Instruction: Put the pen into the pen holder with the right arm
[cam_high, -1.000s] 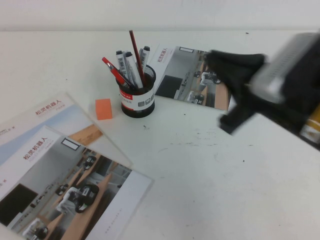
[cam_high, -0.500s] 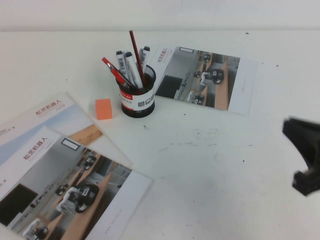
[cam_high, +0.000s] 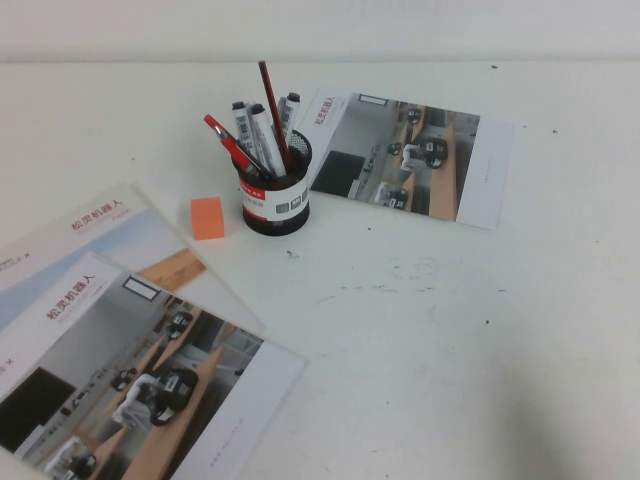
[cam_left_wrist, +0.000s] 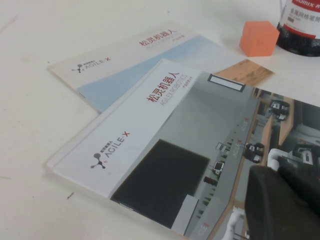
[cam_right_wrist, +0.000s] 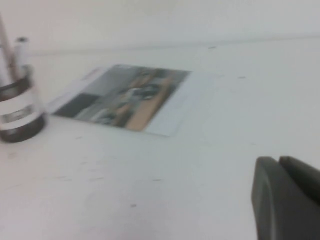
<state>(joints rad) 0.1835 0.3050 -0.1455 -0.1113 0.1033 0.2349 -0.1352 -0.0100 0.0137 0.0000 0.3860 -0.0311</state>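
Observation:
The black mesh pen holder (cam_high: 277, 205) with a white and red band stands upright at the table's middle back. The red-capped pen (cam_high: 228, 143) stands in it, leaning left, next to a thin dark-red pencil and white markers. The holder's edge also shows in the left wrist view (cam_left_wrist: 300, 25) and the right wrist view (cam_right_wrist: 17, 112). Neither arm shows in the high view. My right gripper (cam_right_wrist: 279, 162) is shut and empty, high over bare table well right of the holder. My left gripper (cam_left_wrist: 277, 172) is shut and empty above the near-left brochures.
An orange block (cam_high: 207, 217) lies just left of the holder. One brochure (cam_high: 410, 155) lies behind and right of it. Two overlapping brochures (cam_high: 120, 340) cover the near left. The white table (cam_high: 450, 330) lies bare at the near right.
The right arm has pulled back from above the far brochure to the right and has left the high view. The holder and its pens have not moved.

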